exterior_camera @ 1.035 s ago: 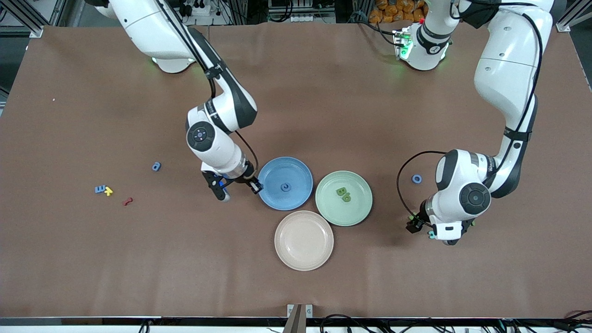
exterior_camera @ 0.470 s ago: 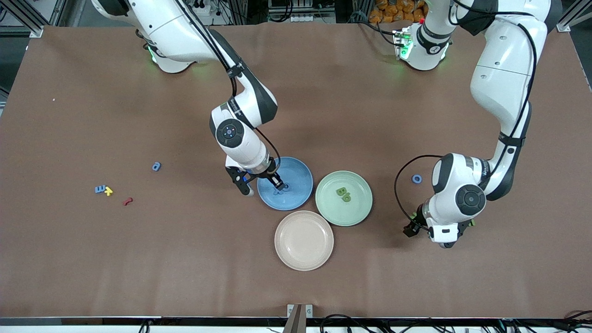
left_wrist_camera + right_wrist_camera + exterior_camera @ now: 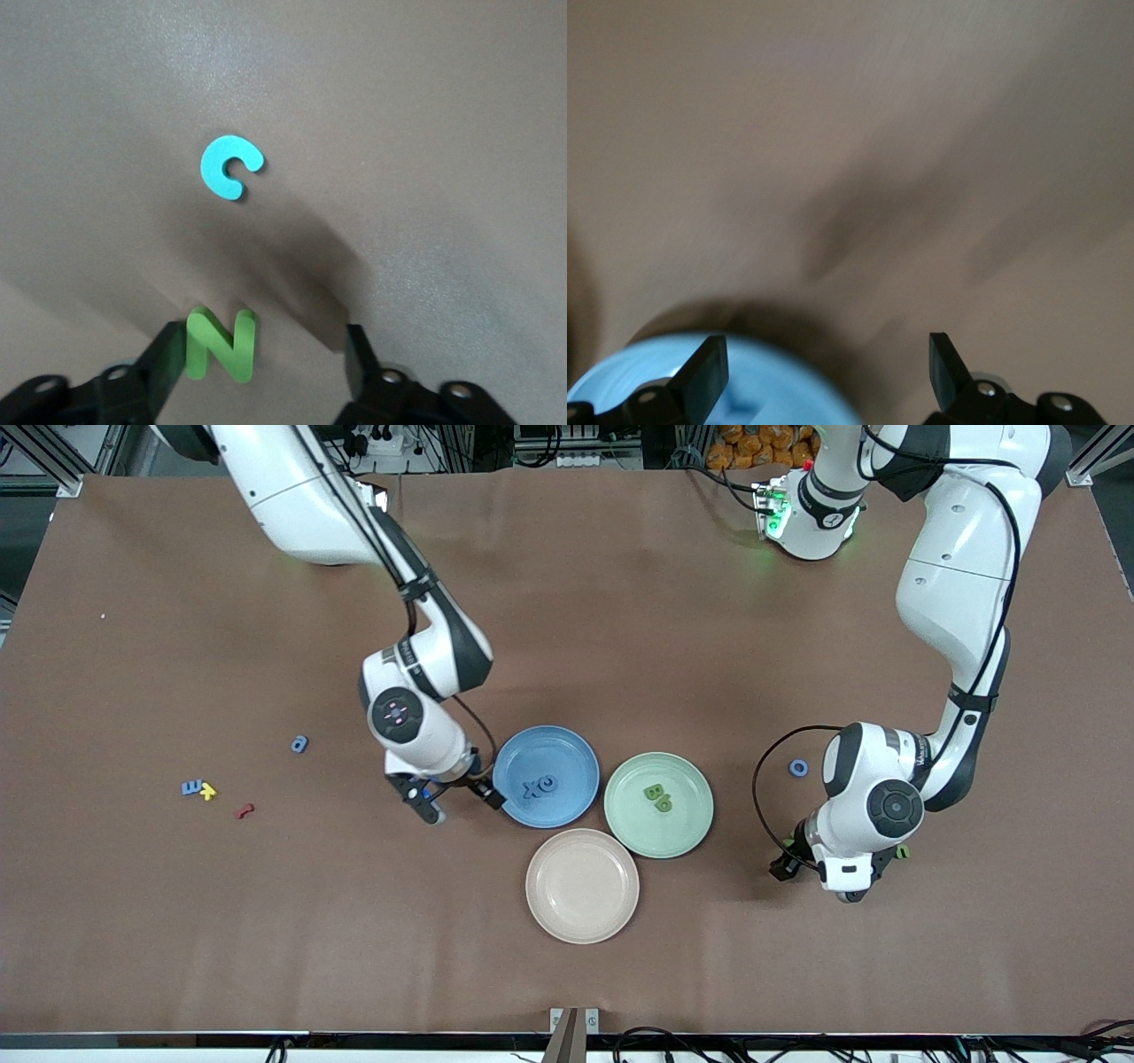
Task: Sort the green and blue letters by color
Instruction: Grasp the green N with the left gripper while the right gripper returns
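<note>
My right gripper (image 3: 459,802) is open and empty, beside the rim of the blue plate (image 3: 567,757) on the right arm's side; that rim (image 3: 775,394) shows between its fingers. A blue x (image 3: 532,788) and a blue o (image 3: 547,783) lie in the plate. Two green letters (image 3: 658,797) lie in the green plate (image 3: 687,828). My left gripper (image 3: 264,338) is low over the table, jaws open around a green N (image 3: 221,343) that sits against one finger (image 3: 168,341). A light blue c (image 3: 230,166) lies just past it.
An empty pink plate (image 3: 582,921) sits nearest the front camera. A blue ring letter (image 3: 798,768) lies by the left arm. Toward the right arm's end lie two blue letters (image 3: 299,744) (image 3: 190,787), a yellow letter (image 3: 209,791) and a red squiggle (image 3: 244,810).
My right gripper swung over the blue plate, opened and left the blue x there, then drew back to the plate's edge. My left hand shifted slightly over the N.
</note>
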